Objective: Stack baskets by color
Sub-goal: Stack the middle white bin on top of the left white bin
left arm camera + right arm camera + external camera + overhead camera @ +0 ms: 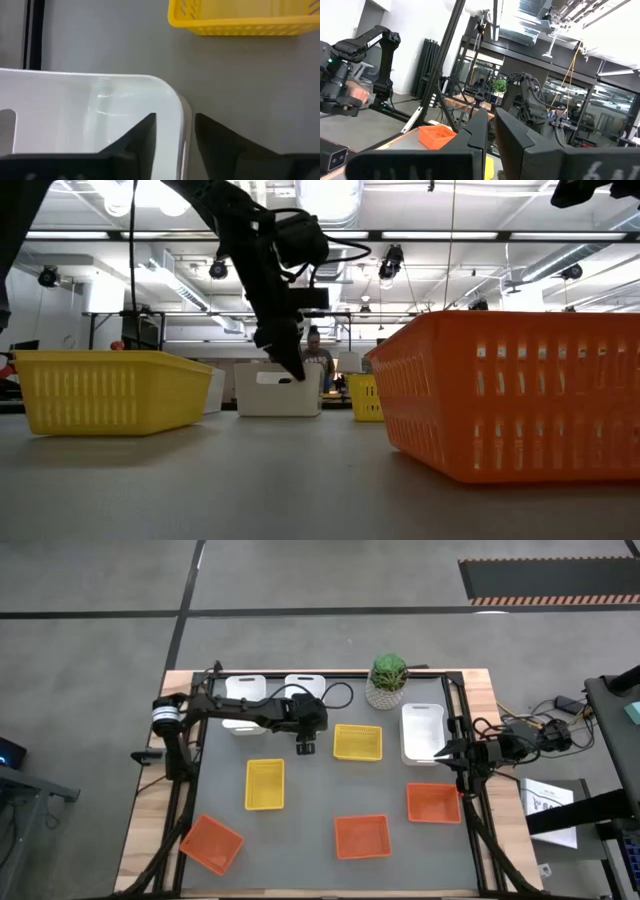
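Right at the left gripper (175,142), fingers straddle the corner wall of a white basket (90,115), one inside, one outside, parted, not visibly clamped, so probably grabbing or letting go. Just past it sits a yellow basket (240,22), cut off. Farther off, the right gripper (490,135) idles pressed nearly together, orange basket (436,136) beyond. Actual contact is hard to make out.

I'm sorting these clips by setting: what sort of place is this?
Probably a robotics lab or workshop: the table stands on a bare concrete floor, exposed ceiling beams and lights run overhead, and more robot arms on frames stand behind.
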{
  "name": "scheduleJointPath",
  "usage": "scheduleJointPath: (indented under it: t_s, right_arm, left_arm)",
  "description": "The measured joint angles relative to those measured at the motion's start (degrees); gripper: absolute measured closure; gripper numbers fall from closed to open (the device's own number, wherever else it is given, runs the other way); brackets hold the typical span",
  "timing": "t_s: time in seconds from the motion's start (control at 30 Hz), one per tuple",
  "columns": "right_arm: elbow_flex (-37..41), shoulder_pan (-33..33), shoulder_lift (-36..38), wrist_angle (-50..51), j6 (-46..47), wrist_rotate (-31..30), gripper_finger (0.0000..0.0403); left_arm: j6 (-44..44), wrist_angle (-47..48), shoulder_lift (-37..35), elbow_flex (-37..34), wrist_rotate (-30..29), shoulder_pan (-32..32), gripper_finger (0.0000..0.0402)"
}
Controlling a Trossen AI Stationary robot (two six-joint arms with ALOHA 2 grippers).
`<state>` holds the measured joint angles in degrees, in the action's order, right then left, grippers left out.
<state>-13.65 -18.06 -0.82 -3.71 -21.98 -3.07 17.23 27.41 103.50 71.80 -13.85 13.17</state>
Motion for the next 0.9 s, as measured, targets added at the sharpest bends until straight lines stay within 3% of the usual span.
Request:
scheduleJointPath:
  t_s: [0.23,0.47,0.63,0.9]
  right_arm:
    - [0.0,0.0,0.0,-0.3,-0.6,0.0,0.0376]
    - [0.0,0.0,-0.1,-1.2,-0.7,0.0,0.0376]
    - [0.0,0.0,0.0,-1.1,-0.6,0.0,0.0376]
    - [0.0,0.0,-0.5,-1.1,-0.3,-0.1,0.0376]
  left_arm:
    - [1.7,0.0,-0.3,0.3,0.2,0.0,0.0392]
    - [4.2,-0.2,-0.5,0.5,-0.2,-0.5,0.0400]
    - [4.7,1.3,-2.6,0.7,-4.7,-2.4,0.0401]
    - [4.5,5.9,-12.1,1.2,-6.2,-5.4,0.0401]
